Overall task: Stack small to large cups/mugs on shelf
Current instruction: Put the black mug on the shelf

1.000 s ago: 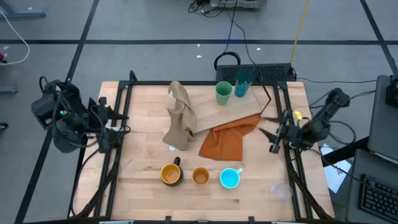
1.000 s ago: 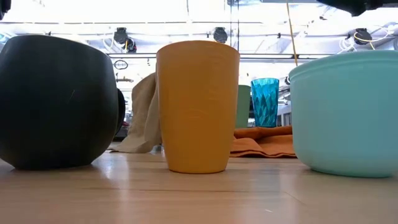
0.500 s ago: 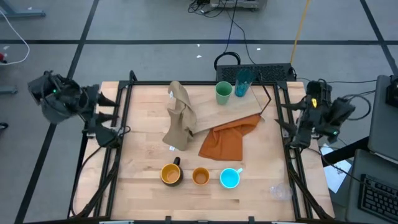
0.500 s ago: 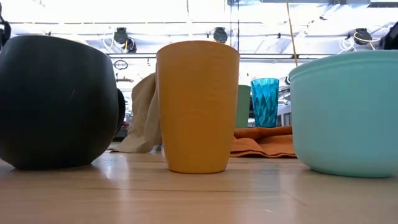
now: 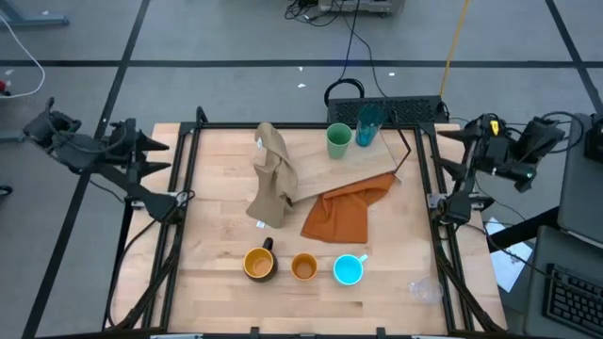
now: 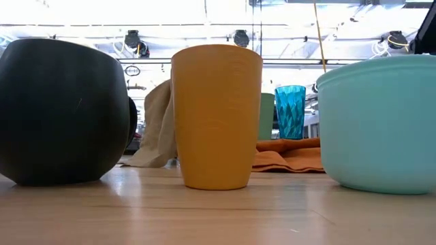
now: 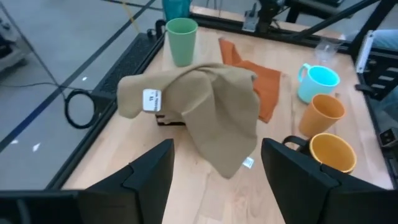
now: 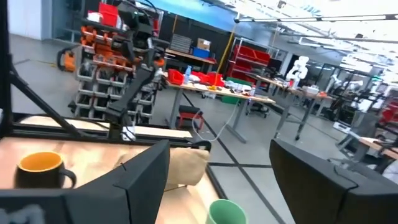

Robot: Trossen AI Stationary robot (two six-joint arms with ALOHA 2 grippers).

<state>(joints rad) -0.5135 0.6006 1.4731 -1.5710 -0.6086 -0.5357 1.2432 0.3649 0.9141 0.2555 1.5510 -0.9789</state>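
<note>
Presently both grippers, left (image 7: 214,171) and right (image 8: 217,177), are hanging spread and empty beside the table (image 5: 217,235).

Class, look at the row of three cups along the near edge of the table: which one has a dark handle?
The yellow mug, at the left end of the row. Its dark handle points toward the far side; the orange cup has none, and the cyan mug's handle is cyan.
</note>
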